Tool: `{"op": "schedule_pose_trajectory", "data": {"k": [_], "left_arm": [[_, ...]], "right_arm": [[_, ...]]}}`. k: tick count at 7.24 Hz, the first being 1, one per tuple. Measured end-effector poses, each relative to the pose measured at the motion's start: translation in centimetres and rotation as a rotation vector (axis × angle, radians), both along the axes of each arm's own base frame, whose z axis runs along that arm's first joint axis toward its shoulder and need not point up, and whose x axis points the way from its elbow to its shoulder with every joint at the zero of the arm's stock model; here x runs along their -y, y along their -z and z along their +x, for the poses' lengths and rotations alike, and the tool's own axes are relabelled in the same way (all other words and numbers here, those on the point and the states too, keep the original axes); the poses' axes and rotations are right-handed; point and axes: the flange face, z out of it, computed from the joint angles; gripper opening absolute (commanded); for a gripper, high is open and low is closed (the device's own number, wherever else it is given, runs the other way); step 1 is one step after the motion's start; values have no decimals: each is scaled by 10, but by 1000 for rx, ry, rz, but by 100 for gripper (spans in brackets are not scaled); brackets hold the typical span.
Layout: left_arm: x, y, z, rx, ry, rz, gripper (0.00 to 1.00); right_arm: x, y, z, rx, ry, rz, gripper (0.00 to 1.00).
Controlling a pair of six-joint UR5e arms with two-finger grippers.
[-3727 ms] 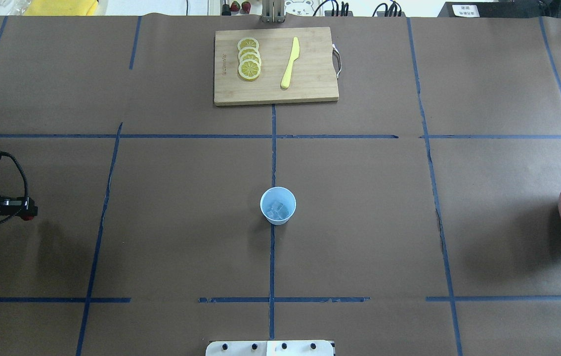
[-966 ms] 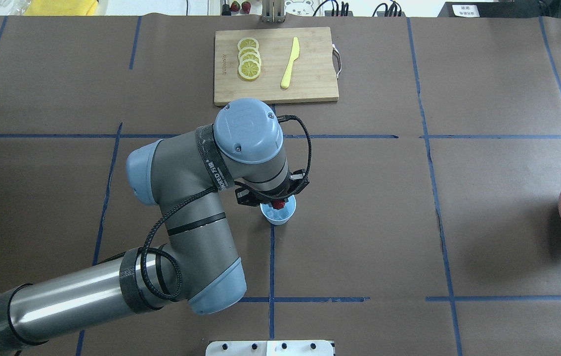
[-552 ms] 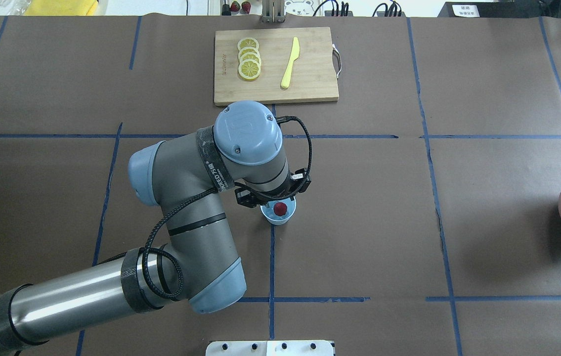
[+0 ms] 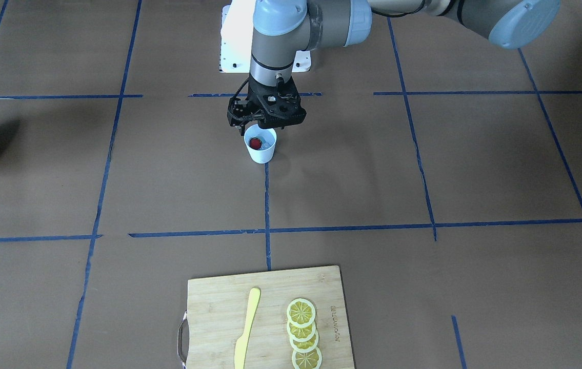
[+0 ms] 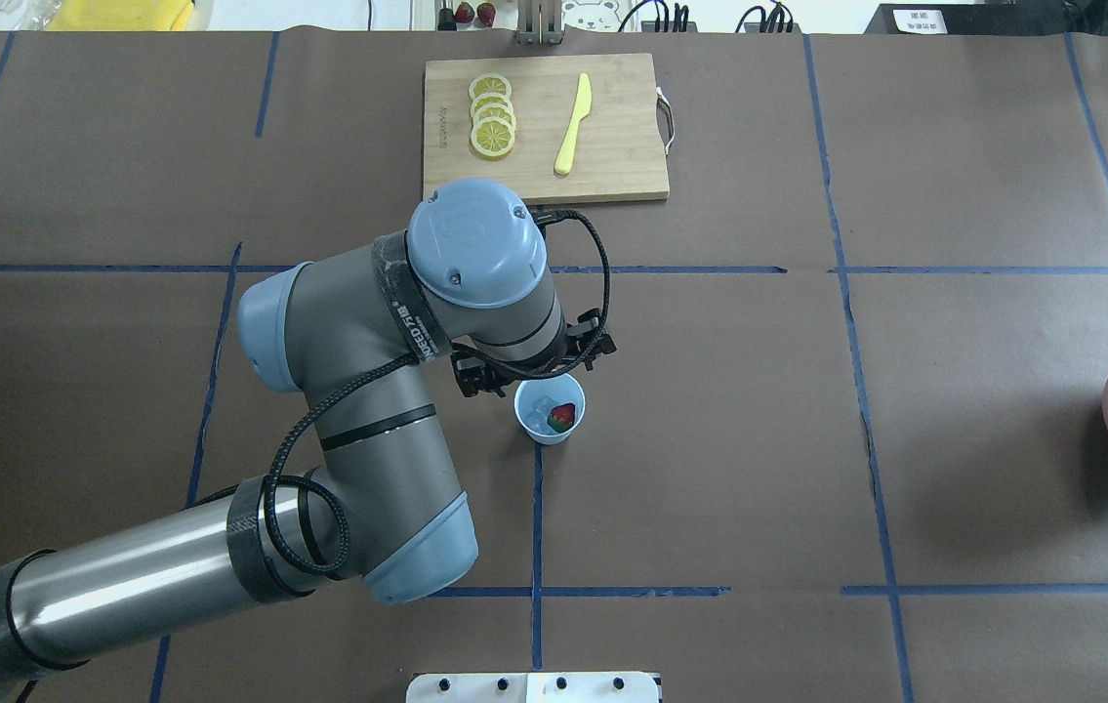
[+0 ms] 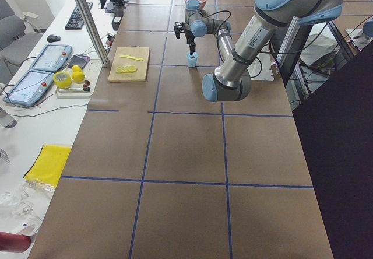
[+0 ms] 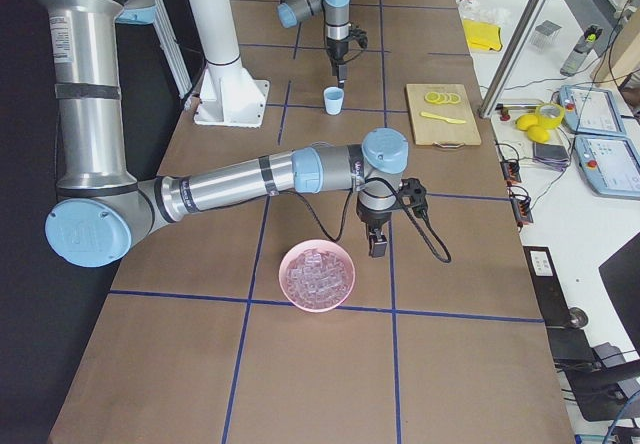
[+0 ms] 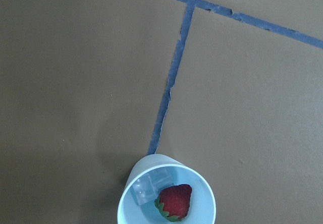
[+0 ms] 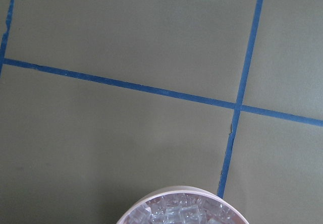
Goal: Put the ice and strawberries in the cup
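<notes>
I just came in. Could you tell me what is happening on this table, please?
The left gripper hovers just above the light-blue cup at the middle of the table. A strawberry lies inside the cup beside the ice, free of the fingers, so both ingredients are in. The right gripper hangs beside the pink bowl near the table's end.

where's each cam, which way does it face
Front-facing: across the table from the base, facing it; left arm by cup.
Overhead: behind base, looking forward; left arm.
Exterior left: table's end; left arm nearest.
Exterior right: opposite end; right arm nearest, pink bowl.
Left wrist: down into cup, strawberry; no body.
Right wrist: down on bowl's ice; no body.
Shared: cup, first two.
</notes>
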Motion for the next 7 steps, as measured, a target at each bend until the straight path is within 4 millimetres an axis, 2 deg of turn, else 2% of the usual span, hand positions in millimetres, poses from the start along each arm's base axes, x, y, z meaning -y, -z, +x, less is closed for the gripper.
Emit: {"op": "schedule_pose_trajectory", "data": {"k": [2,3,4,5,6,7], "left_arm": [[23,-7,-41,28,5,5,100],[32,-18,-71,57,-20,28,100],[42,-35,-105,82,-49,45,100],[53,-61,-139,105,-77,64,100],[65,-92,-174,136,-101,96,100],[80,-121,-209,171,-126,124,100]], "right_arm": [[-16,-18,14,31,-22,-31,100],[-24,-34,23,38,-39,-28,100],[-30,-61,35,50,-64,-12,100],[-31,-86,44,64,-87,1,100],[-30,-98,49,71,-100,12,100],[-26,-99,50,74,-116,8,100]]}}
